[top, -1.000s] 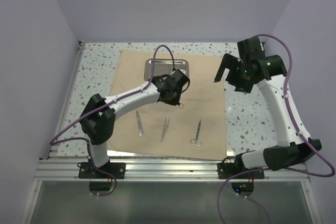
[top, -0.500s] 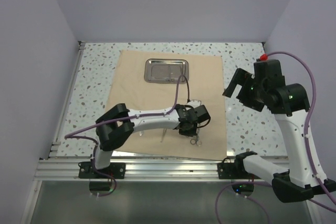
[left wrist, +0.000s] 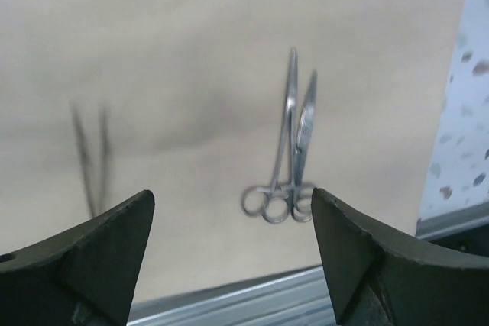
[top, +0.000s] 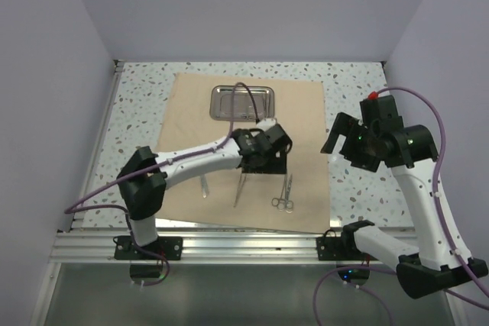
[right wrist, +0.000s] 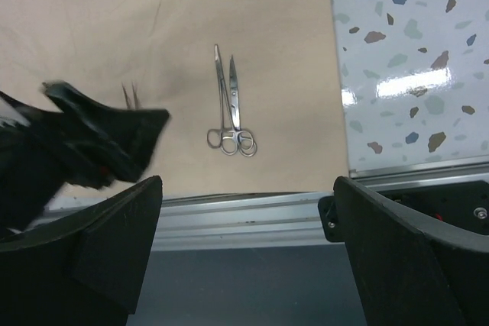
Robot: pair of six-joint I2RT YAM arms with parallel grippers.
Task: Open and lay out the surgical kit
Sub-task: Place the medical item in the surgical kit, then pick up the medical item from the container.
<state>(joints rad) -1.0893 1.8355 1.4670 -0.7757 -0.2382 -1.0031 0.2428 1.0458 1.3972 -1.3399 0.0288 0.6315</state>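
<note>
The surgical kit lies open. Its tan cloth is spread flat, with the steel tray at its far edge. A scalpel, tweezers and two ring-handled scissors lie in a row near the front edge. My left gripper hangs open just above and behind the two scissors, holding nothing. The tweezers look blurred at the left of the left wrist view. My right gripper is open and raised beside the cloth's right edge. From there it looks down on the scissors.
Speckled tabletop shows to the right and left of the cloth. A metal rail runs along the near edge with both arm bases on it. Side walls close in the table.
My left gripper carried a pair of scissors from near the tray to the front right of the cloth, set it beside the other pair, opened and drew back. The right arm shifted slightly.
</note>
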